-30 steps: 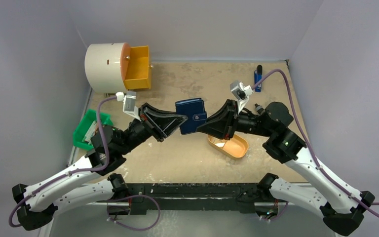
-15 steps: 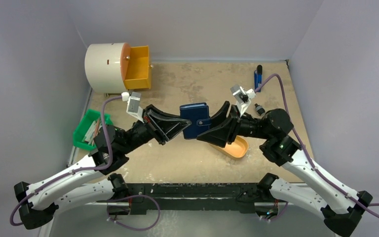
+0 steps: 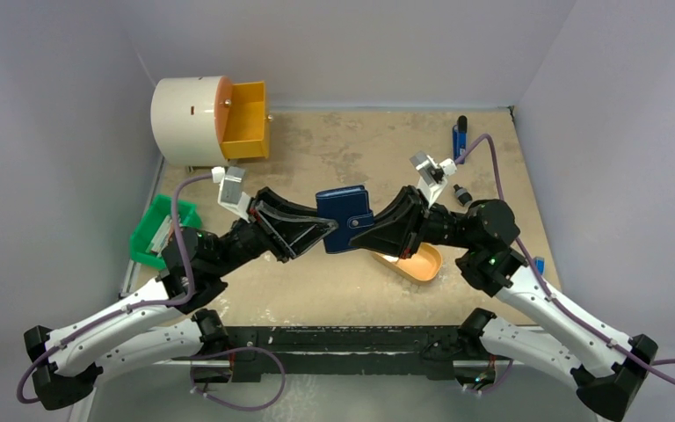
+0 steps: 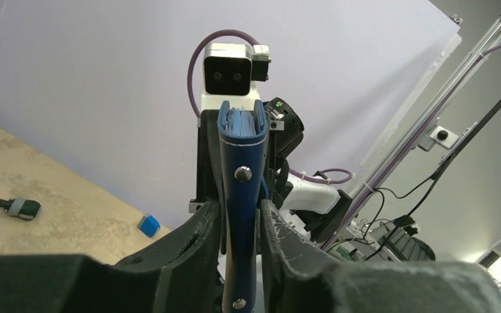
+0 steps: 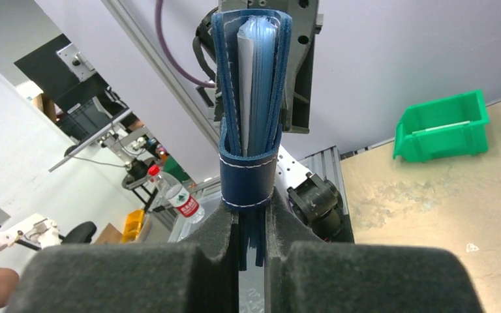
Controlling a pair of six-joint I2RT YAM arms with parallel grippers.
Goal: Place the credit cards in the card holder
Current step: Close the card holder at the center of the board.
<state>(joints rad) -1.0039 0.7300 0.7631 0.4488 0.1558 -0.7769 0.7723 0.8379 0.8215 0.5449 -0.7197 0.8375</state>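
Observation:
The navy card holder (image 3: pixel 344 209) hangs above the table between my two grippers. My left gripper (image 3: pixel 325 227) is opening around its folded spine, which stands upright between the jaws in the left wrist view as the card holder (image 4: pixel 240 176) in the left gripper (image 4: pixel 241 212). My right gripper (image 3: pixel 363 230) is shut on the opposite edge, just below the snap tab. The right wrist view looks into the card holder (image 5: pixel 251 163) above the right gripper (image 5: pixel 252 215). Pale thin sheets (image 5: pixel 249 45) stand between its covers. I cannot tell whether they are credit cards.
An orange oval tray (image 3: pixel 417 264) lies under the right gripper. A green bin (image 3: pixel 160 230) sits at the left edge, and a white drum with an open orange drawer (image 3: pixel 244 121) at the back left. A blue pen (image 3: pixel 460 141) and a small black item (image 3: pixel 461 192) lie at the back right.
The right gripper opened wide half a second ago and has shut again on the card holder's edge. The holder moved slightly toward the front. The left gripper has begun to open.

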